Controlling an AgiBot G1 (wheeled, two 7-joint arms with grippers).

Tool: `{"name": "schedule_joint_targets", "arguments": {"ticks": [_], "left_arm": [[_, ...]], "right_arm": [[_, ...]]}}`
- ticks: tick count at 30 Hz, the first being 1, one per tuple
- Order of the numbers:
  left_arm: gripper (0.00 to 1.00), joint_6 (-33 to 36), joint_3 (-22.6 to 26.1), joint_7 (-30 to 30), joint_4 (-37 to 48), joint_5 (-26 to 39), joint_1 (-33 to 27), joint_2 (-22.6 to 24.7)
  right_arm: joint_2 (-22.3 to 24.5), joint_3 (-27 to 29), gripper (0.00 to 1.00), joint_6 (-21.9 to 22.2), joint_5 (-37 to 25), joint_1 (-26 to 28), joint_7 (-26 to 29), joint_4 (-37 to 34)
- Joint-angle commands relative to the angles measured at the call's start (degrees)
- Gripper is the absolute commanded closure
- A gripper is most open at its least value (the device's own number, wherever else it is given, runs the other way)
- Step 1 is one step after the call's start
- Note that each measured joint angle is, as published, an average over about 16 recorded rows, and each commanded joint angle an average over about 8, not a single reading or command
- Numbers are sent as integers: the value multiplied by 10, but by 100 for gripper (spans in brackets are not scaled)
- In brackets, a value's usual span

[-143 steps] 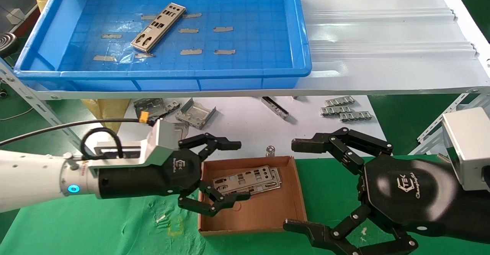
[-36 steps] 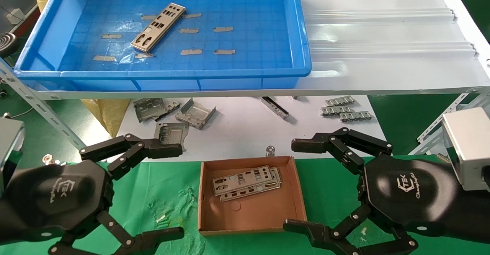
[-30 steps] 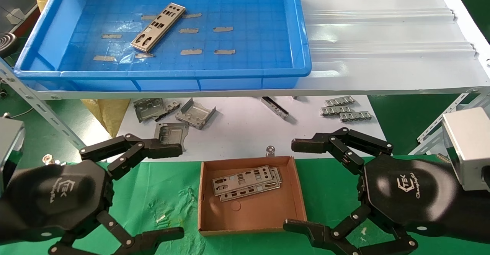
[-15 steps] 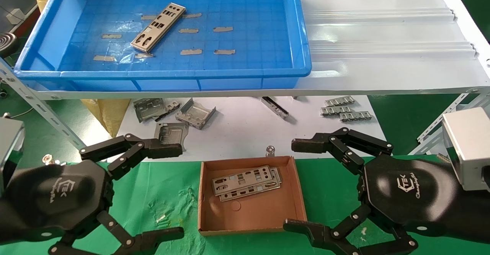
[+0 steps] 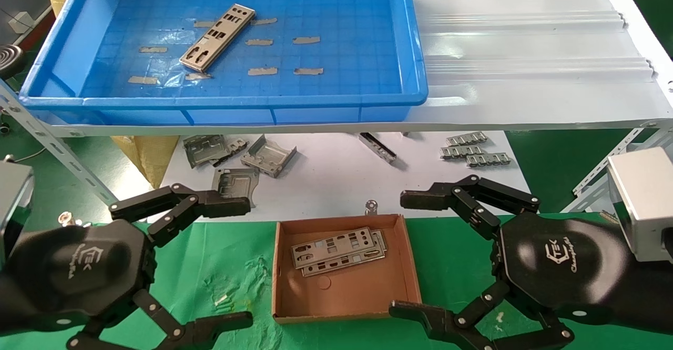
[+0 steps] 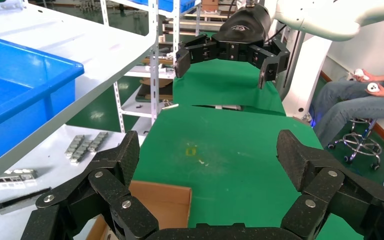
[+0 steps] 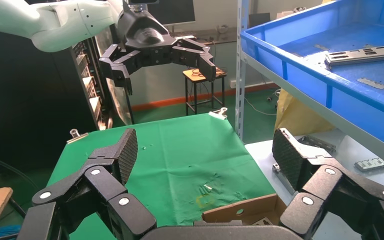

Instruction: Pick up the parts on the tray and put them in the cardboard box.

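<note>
One silver-grey punched plate (image 5: 216,38) lies aslant on the floor of the blue tray (image 5: 221,103) on the shelf; it also shows in the right wrist view (image 7: 365,54). Two more plates (image 5: 339,251) lie stacked in the brown cardboard box (image 5: 347,316) on the green cloth. My left gripper (image 5: 239,263) is open and empty, left of the box. My right gripper (image 5: 410,255) is open and empty, right of the box. Each wrist view shows the other gripper far off, the right one (image 6: 226,59) and the left one (image 7: 157,59), and a corner of the box (image 6: 155,205) (image 7: 240,210).
A white corrugated sheet (image 5: 526,50) covers the shelf right of the tray. Under the shelf, folded grey brackets (image 5: 236,158) and ridged strips (image 5: 476,150) lie on a white surface. A small metal clip (image 5: 371,205) stands behind the box. Shelf struts (image 5: 52,145) slant at both sides.
Since 4.8 s ago my left gripper has drawn back from over the box to the lower left. In the last second nothing has moved.
</note>
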Motion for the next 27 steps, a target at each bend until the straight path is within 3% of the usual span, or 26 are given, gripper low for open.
{"name": "schedule_joint_targets", "arguments": {"ticks": [1, 27], "left_arm": [[0, 0, 0, 0, 0, 0, 0, 0], [0, 0, 0, 0, 0, 0, 0, 0]], "right_arm": [[0, 0, 0, 0, 0, 0, 0, 0], [0, 0, 0, 0, 0, 0, 0, 0]]}}
